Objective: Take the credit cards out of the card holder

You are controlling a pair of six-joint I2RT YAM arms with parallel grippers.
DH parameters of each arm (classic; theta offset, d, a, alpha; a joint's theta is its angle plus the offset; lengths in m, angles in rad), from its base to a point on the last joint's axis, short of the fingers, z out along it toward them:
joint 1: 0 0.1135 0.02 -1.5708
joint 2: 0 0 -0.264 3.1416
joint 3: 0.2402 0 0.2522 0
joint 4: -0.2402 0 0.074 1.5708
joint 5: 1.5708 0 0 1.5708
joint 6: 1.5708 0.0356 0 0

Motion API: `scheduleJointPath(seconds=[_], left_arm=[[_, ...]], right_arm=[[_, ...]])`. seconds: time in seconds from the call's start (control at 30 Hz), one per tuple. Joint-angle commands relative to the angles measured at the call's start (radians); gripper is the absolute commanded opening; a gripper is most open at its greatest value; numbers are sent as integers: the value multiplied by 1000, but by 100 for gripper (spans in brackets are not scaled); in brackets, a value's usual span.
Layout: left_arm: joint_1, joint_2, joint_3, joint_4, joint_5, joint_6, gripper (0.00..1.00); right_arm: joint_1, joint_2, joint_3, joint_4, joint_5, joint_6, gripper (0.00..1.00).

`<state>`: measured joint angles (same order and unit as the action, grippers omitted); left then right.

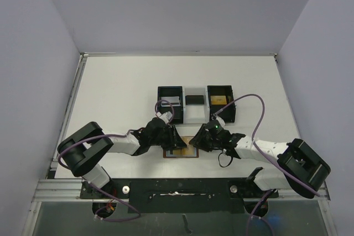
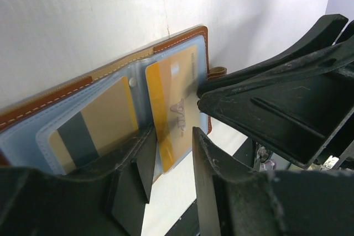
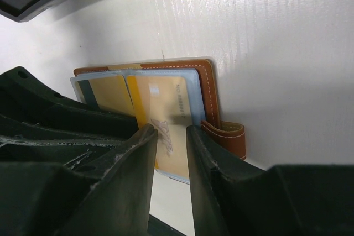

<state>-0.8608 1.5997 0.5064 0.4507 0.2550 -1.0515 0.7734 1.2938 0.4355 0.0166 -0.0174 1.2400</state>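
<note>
Left claw (image 2: pixel 171 139) hangs low over the open card holder (image 2: pixel 141 89), jaws partway apart and straddling the yellow card (image 2: pixel 172 103) in the right-hand pocket, with nothing visibly pinched. The right claw (image 3: pixel 170 131) faces it from the other side, also partly open, empty and lined up on that same card.

The holder lies flat on the worktop (image 1: pixel 121 92) between the two arms, just in front of the tray (image 1: pixel 194 115), with its snap tab (image 3: pixel 227 136) sticking out sideways. Crowding one card probably lets one claw pin the leather while the other slides the card out of its sleeve. A second card (image 2: pixel 94 122) with a dark stripe sits in the left pocket.

Each claw's own fingers hide the near ends of both cards, so I cannot tell whether any tip touches. From above, the claws cover much of the holder, and the tray's contents are too small to name.
</note>
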Motion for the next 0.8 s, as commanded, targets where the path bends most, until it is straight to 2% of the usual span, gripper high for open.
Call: scheduleJointPath(seconds=[0.0,0.53,0.67,0.77], left_arm=[[-7,14,24,78,28,-3,29],[0,-3,40,76,45,0,9],[0,-3,46,71,50,-1,1],[0,-3,44,72,54,-2,0]], right_arm=[[5,-1,-37,0,15,20,30],[-7,-12,-10,25,-16,-22,31],[-8,-25,-7,21,-19,-27,31],[-9,-36,-3,10,-18,-26,31]])
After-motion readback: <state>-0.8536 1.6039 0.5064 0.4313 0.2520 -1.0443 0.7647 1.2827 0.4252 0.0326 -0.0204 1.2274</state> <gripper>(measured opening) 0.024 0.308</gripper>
